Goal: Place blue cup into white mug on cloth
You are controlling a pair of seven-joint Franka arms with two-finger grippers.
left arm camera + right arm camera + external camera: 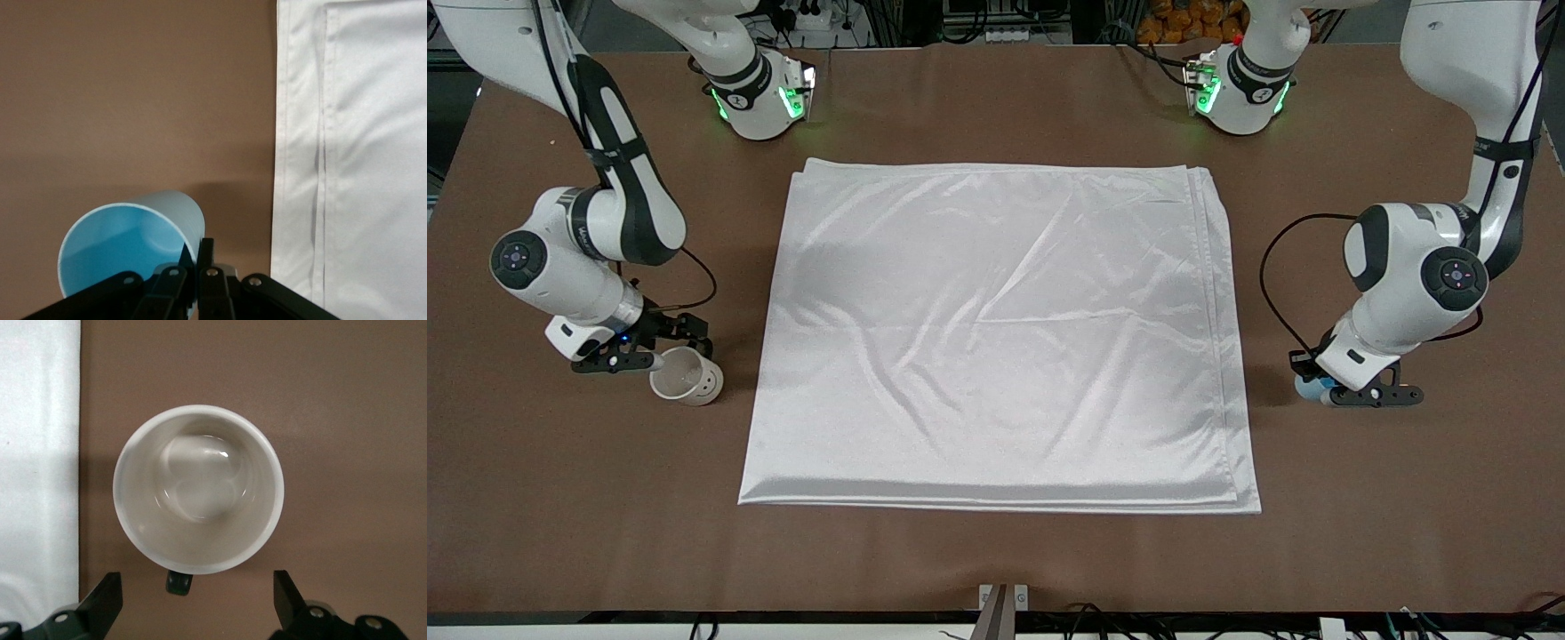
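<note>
Cup (127, 243) is held up over the bare table just off the cloth (996, 338) at the left arm's end, and your left gripper (1360, 394) has its fingers pressed together on the rim, one finger inside and one outside. That thin wall pinch is your first risk: the cup could pivot or slip as you move it, and I'd judge a tilted cup would catch the mug's lip instead of dropping in.

Mug (687, 376) stands upright on the table beside the cloth at the right arm's end, not on the cloth. Your right gripper (197, 600) hangs low right by it with fingers spread wide, the black handle (179, 582) pointing in between them. Closing there could clamp the handle only and twist the mug, or nudge it over.

Watch the satin too; it's wrinkled and layered, so a mug set down on a fold may rock.

Both arms are bent low, wrists turned down at the table
</note>
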